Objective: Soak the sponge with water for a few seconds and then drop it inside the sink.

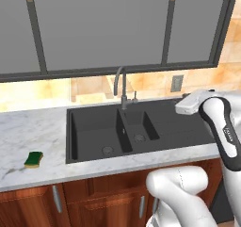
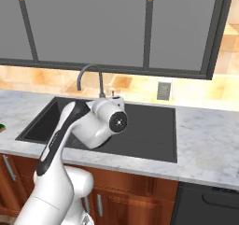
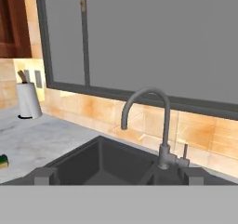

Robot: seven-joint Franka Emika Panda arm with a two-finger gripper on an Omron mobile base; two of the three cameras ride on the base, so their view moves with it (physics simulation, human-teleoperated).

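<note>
Counts, kitchen scene:
1 sponge (image 1: pixel 33 159), 1 sink (image 1: pixel 89 127) w/ 2 basins + 2 drains, 1 faucet (image 1: pixel 121 87), 1 paper towel roll (image 3: pixel 29 100), 3 wall outlets (image 1: pixel 176 83), 3 cabinet handles below counter.

- Sink (image 1: pixel 94 127): dark double basin set in the marble counter (image 1: pixel 28 127), a round drain in each basin.
- Faucet (image 1: pixel 121 85): grey gooseneck, upright behind the divider.
- Sponge (image 1: pixel 33 159): green over yellow, on the counter left of the sink, well apart from it.
- Arm (image 1: pixel 221 127): at right.
</note>
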